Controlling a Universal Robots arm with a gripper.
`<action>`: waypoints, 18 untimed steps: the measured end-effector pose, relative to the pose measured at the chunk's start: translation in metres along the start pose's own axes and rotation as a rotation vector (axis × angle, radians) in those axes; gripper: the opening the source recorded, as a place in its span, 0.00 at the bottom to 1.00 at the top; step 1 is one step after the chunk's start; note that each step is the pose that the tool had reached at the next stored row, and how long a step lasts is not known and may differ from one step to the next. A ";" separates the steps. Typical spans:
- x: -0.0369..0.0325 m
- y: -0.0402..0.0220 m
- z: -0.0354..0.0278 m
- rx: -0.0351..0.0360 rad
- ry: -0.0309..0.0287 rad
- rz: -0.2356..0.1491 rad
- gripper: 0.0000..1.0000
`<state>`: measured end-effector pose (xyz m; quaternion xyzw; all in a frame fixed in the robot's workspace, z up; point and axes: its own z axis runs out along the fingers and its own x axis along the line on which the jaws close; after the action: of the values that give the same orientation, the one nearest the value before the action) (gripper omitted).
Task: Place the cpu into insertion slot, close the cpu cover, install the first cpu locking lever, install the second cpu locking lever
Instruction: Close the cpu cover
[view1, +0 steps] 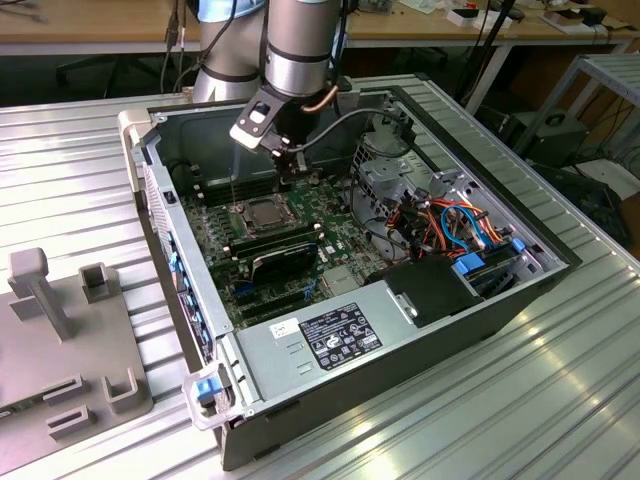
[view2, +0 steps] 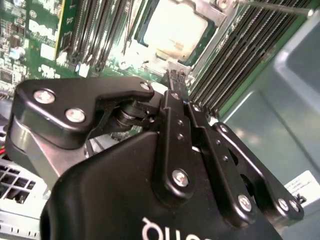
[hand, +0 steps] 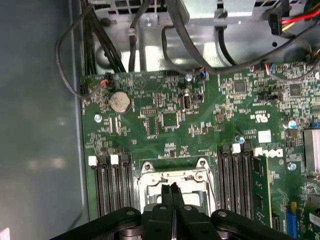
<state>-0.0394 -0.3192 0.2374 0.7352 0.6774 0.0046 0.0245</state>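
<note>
The cpu (view1: 263, 211) lies flat in the insertion slot (view1: 246, 218) on the green motherboard inside the open computer case. Its silvery-beige top (view2: 175, 27) shows through the window of the cpu cover (view2: 212, 12), which lies down around it. A thin metal locking lever (view1: 233, 192) stands upright beside the socket; in the second wrist view this lever (view2: 280, 6) crosses the picture's corner. My gripper (view1: 288, 170) hangs just above the socket's far edge. Its fingers (hand: 171, 192) are shut together with nothing between them, and their tips (view2: 176, 82) sit close to the cover's rim.
Long black memory slots (hand: 107, 185) flank the socket on both sides. A black card (view1: 283, 258), the power supply (view1: 330, 335), a drive cage (view1: 385, 175) and coloured cables (view1: 455, 225) crowd the case. The case walls (view1: 180, 270) enclose it. A grey fixture (view1: 70, 340) lies on the exterior view's left.
</note>
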 end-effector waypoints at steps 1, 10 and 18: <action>-0.0001 -0.0019 0.0013 0.0000 0.0001 0.000 0.11; -0.0015 -0.0246 0.0177 0.0001 0.0004 -0.001 0.11; -0.0022 -0.0409 0.0277 0.0005 0.0068 -0.002 0.11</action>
<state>-0.0793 -0.3189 0.2081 0.7346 0.6781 0.0069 0.0220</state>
